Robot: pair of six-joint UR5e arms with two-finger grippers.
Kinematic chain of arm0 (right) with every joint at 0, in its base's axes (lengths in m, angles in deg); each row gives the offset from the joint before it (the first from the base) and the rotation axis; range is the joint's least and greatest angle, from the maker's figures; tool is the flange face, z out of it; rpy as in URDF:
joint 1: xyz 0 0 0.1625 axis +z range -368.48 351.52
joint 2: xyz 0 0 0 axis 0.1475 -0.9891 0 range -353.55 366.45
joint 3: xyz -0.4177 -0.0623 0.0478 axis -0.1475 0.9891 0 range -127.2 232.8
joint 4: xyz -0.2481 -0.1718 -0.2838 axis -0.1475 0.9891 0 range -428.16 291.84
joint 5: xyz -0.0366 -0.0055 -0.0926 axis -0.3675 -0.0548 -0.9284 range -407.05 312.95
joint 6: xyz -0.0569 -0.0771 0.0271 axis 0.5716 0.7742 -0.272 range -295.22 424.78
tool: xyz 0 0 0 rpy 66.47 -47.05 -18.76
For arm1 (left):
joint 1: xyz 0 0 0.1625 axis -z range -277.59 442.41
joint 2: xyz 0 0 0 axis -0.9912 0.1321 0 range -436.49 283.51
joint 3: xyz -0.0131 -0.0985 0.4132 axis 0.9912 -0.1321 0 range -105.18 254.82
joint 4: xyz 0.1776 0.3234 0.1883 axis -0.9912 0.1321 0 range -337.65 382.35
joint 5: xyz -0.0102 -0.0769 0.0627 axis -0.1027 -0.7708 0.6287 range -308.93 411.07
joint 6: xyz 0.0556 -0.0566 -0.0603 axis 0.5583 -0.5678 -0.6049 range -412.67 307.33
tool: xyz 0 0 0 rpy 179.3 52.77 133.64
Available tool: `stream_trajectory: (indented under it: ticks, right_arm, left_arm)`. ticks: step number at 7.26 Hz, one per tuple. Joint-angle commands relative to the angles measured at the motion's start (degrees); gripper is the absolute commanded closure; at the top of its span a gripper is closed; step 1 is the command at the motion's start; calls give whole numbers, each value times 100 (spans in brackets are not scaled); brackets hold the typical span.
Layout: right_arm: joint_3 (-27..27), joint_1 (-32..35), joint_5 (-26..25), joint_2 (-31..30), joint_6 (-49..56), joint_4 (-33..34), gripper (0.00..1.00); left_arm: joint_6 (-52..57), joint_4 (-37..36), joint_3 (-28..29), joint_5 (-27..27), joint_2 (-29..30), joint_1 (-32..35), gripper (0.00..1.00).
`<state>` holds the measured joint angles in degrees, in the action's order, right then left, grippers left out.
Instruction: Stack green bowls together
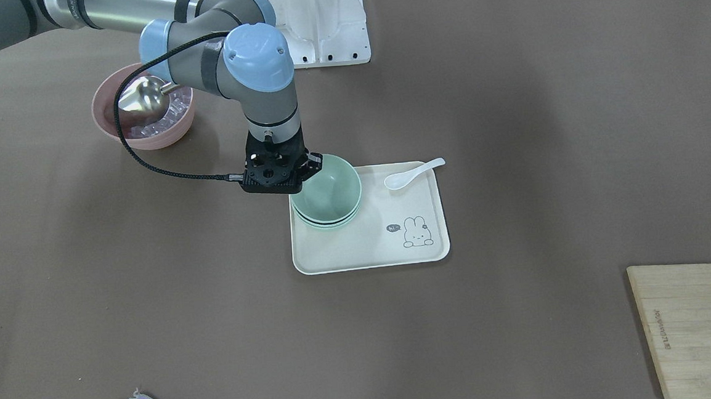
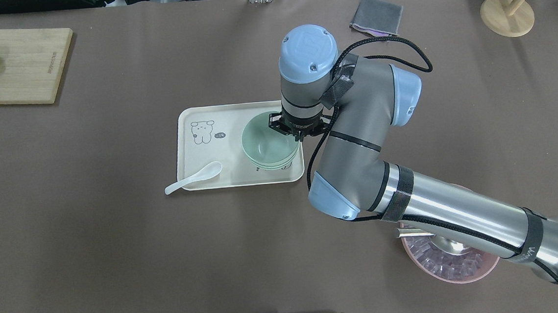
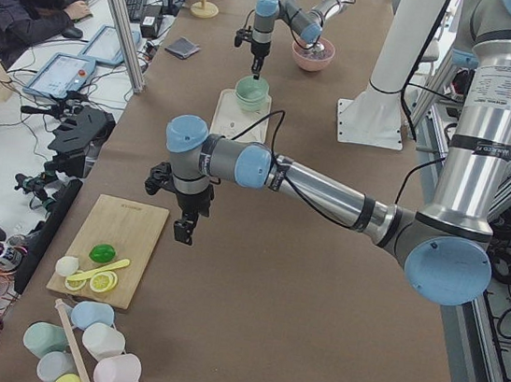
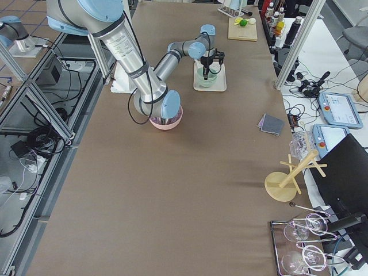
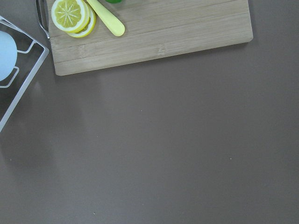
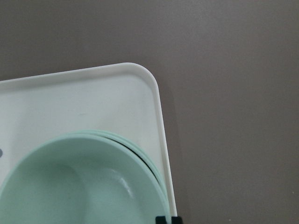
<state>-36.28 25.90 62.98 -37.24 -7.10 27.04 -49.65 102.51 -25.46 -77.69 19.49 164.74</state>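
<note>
Right claw (image 6: 167, 219): the wrist cam crops it at the bottom edge so only its very end shows, and overhead its own wrist covers it, so I can't read the grip. Green bowls (image 1: 327, 192) under it: lower ones show rims only, count unclear. Pink bowl (image 2: 456, 267), back toward the base from that claw: half hidden by the arm. Left claw (image 3: 183, 229): too small to judge.

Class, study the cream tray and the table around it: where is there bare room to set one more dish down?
Free: the tray strip around the rabbit drawing, bordered by the green bowls and white spoon; also the brown table between tray and cutting board. Crowded: the tray corner where the right gripper pinches the bowls' rim.
</note>
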Motion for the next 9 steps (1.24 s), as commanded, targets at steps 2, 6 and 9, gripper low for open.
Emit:
stream_trajectory:
  ticks: [2,6,9]
  right_arm:
    - [101,16,-7,-191,-10,-761,100]
    - [172,16,71,-201,7,-924,100]
    - [137,16,203,-192,-72,-924,1]
  left_arm:
    - [5,0,0,0,0,-7,2]
    - [-3,0,0,0,0,-7,2]
    - [-3,0,0,0,0,-7,2]
